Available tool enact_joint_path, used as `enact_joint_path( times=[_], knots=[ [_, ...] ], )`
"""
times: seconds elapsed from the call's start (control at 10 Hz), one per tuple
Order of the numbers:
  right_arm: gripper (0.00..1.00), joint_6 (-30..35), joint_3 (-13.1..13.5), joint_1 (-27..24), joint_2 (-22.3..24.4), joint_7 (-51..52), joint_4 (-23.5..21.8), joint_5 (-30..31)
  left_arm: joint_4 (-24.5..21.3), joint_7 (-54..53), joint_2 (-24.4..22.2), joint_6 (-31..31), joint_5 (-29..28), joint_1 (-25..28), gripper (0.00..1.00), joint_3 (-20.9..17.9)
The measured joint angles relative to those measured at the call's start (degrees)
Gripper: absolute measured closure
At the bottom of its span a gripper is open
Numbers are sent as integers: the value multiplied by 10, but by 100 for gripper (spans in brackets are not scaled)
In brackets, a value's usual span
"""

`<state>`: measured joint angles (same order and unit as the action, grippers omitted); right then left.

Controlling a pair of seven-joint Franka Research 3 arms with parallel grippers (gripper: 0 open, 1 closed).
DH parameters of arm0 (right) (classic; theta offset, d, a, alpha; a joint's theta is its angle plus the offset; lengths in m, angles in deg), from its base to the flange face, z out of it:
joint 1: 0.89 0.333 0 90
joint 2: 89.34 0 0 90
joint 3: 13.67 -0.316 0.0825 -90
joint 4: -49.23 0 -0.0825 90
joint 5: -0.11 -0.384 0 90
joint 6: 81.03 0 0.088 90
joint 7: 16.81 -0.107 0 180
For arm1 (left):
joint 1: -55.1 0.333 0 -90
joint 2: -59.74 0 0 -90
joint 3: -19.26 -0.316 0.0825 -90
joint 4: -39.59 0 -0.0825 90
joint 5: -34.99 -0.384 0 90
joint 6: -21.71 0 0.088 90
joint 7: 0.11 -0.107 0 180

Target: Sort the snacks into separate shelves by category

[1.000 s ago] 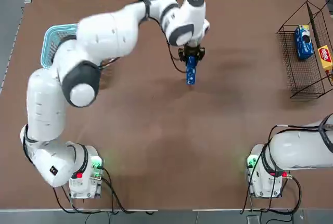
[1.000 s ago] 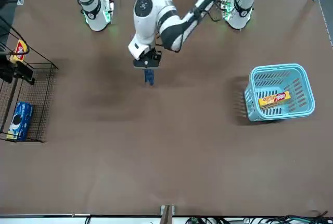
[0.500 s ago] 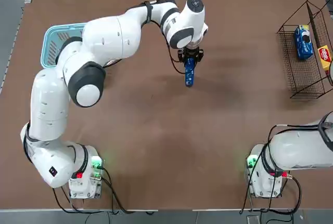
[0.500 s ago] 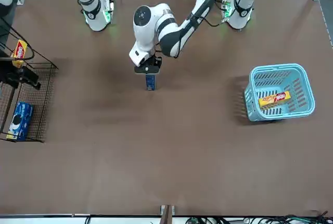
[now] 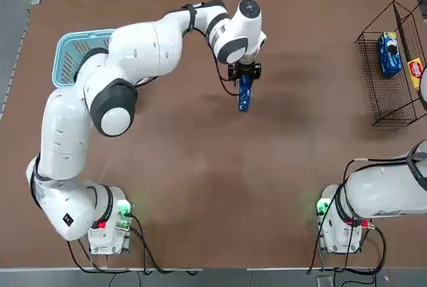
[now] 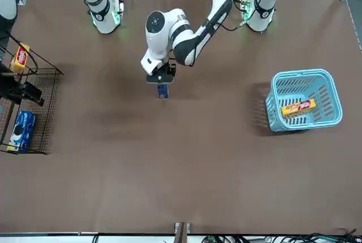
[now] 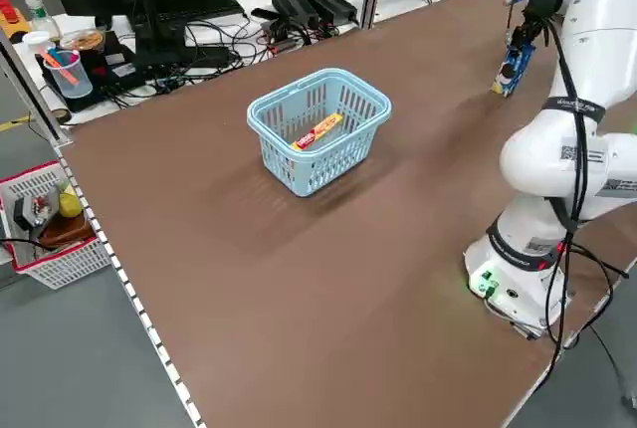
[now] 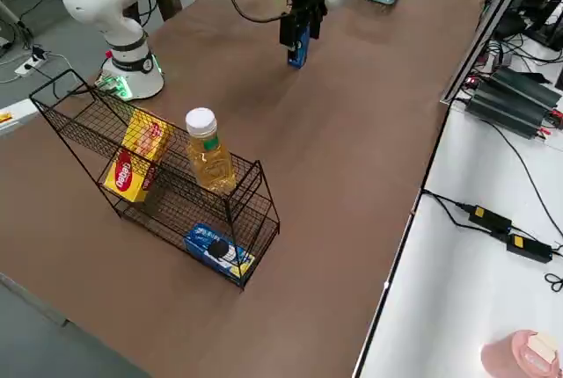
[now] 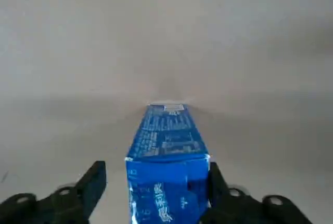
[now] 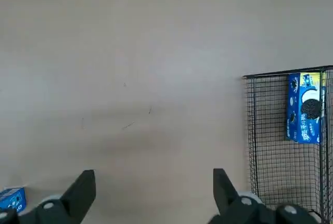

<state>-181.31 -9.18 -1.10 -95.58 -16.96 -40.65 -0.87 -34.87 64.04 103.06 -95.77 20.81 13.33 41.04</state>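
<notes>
A blue snack packet stands on end on the brown table, mid-table toward the far side. My left gripper is straight above it, open, its fingers on either side; one finger stands clearly apart from the packet. At the table's right side is the black wire rack of shelves, holding a blue packet and a yellow box. My right gripper hovers by the rack, open and empty.
A light blue basket at the far left holds one yellow box. A bottle of yellow liquid stands in the rack. Cables, a monitor and clutter lie beyond the table's far edge.
The left gripper has set the blue packet down on the table and its fingers have spread apart from it. The right gripper has shifted slightly beside the rack.
</notes>
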Motion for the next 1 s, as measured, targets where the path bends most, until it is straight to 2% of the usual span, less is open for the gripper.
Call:
enact_joint_path(
  times=[0.1,0.2,0.5,0.8,1.0],
  knots=[
    [0,-2,0,-1,-1,0,0,0,6,0,-1,0,0,1,10,0],
    [0,-7,-1,1,-2,0,0,0,11,0,-5,1,0,1,0,0],
    [0,-27,-5,43,-12,-39,0,-4,21,2,-55,46,9,30,0,0],
    [0,-60,-9,130,-32,-172,-1,-5,25,-8,-161,139,36,158,0,0],
    [0,-91,-10,205,-48,-267,-19,-5,15,-15,-191,194,39,248,0,0]
  ],
)
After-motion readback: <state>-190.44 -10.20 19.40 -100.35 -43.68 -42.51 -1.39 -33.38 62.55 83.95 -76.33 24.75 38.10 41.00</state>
